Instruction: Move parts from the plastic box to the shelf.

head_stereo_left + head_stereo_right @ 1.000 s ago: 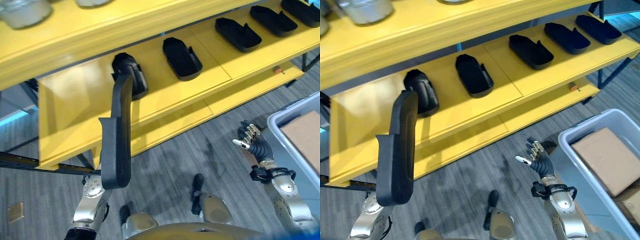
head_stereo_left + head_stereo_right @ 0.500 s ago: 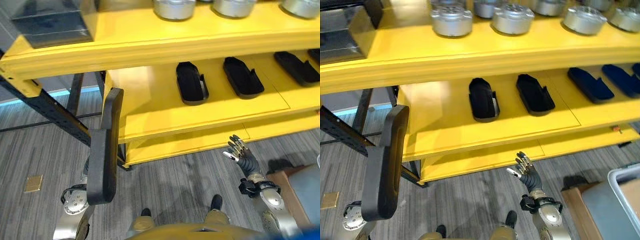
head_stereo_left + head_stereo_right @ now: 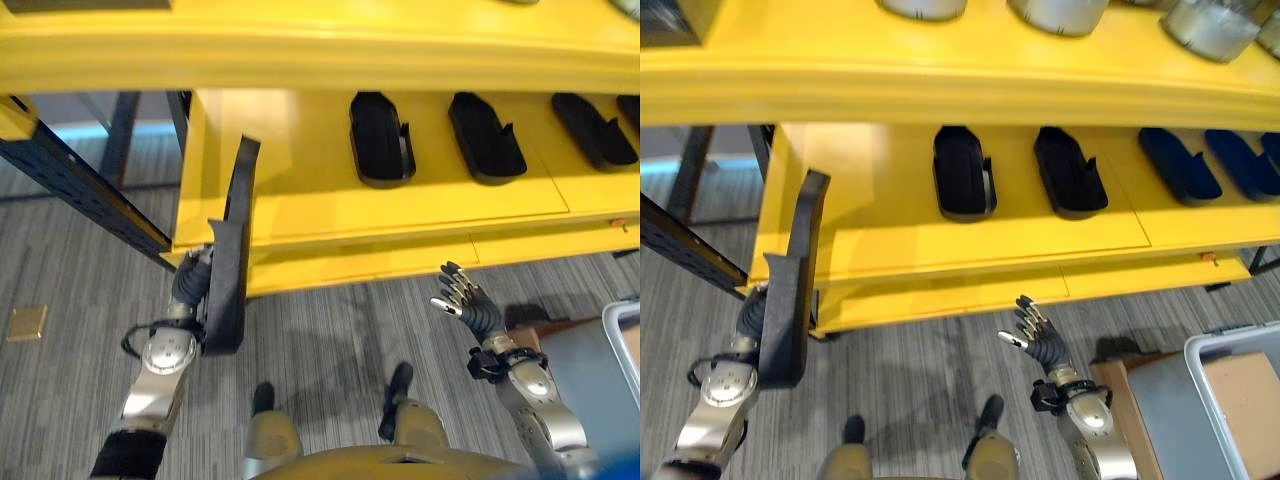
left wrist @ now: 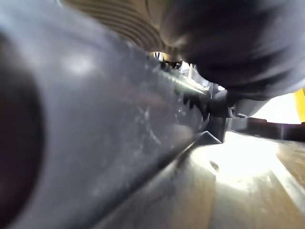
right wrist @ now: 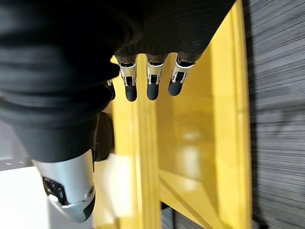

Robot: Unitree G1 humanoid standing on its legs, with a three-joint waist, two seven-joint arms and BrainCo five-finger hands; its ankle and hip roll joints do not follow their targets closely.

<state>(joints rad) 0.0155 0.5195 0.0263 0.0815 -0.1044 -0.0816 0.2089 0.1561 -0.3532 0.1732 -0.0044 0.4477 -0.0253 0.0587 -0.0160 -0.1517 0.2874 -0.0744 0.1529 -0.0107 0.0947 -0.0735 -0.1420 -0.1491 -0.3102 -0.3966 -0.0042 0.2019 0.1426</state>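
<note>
Left eye view shows my left hand [image 3: 190, 285] with its fingers curled around the long black part [image 3: 230, 262], held upright in front of the left end of the yellow shelf [image 3: 300, 215]. Several similar black parts [image 3: 380, 140] already lie on the middle board, side by side. My right hand [image 3: 462, 303] hangs over the floor with fingers spread and loose, holding nothing, and the corner of the plastic box [image 3: 1240, 400] is to its right. For a good placing, I think I must tilt the part flat first, then bring it under the upper board and lay it on the free space left of the others, parallel to them, without hitting the shelf edge.
</note>
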